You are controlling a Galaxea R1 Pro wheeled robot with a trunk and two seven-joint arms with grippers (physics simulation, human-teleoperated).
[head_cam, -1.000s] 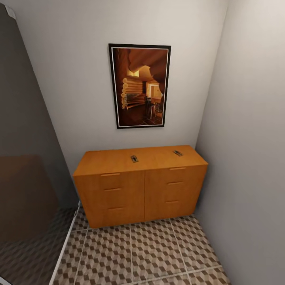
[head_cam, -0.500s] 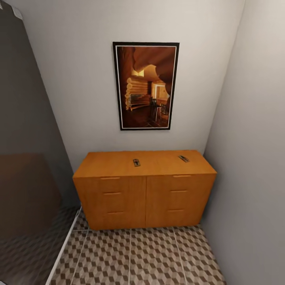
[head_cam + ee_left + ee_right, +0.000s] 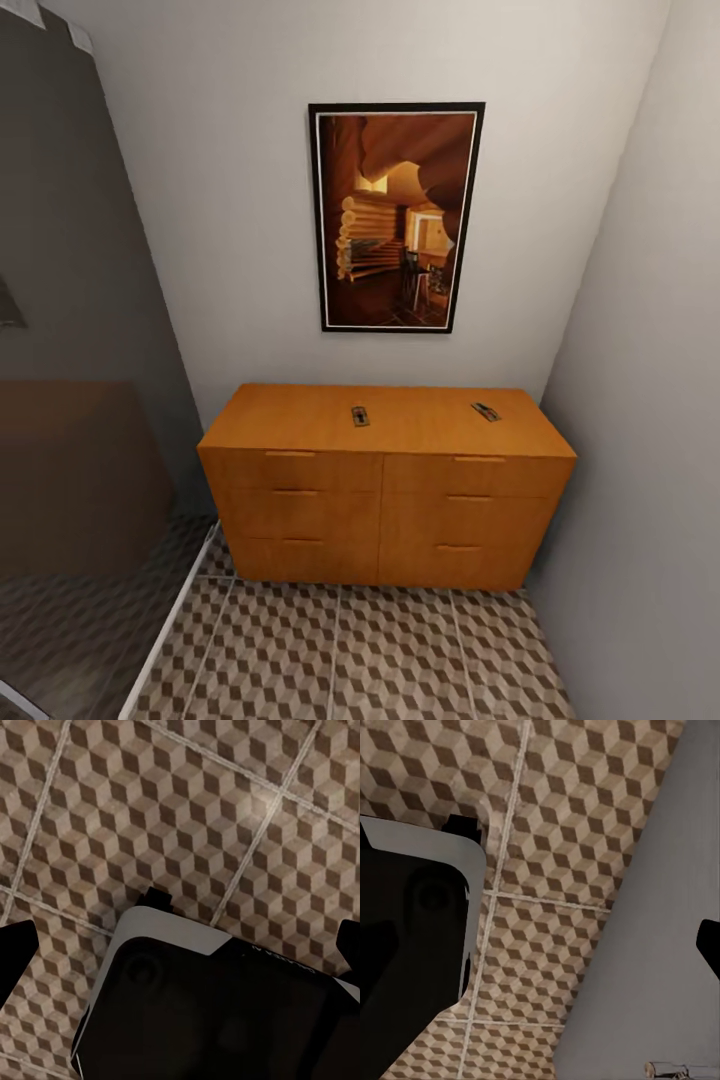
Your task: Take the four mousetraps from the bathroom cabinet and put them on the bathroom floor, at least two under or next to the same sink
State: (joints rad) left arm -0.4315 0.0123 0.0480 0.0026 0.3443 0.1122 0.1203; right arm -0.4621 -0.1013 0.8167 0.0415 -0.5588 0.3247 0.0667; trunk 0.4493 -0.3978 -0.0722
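On the cabinet [image 3: 385, 470] top, two mousetraps: one mid-back [image 3: 360, 416], one by the right back corner [image 3: 486, 411]. Camera closer than before, view shifted. Both claws' state: open, empty.

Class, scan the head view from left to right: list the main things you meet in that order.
Dark glass shower wall → orange-brown cabinet → first mousetrap on the cabinet top → second mousetrap → grey side wall.

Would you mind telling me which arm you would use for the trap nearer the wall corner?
Probably the right: that trap lies toward the cabinet's right end, the other trap near mid-top.
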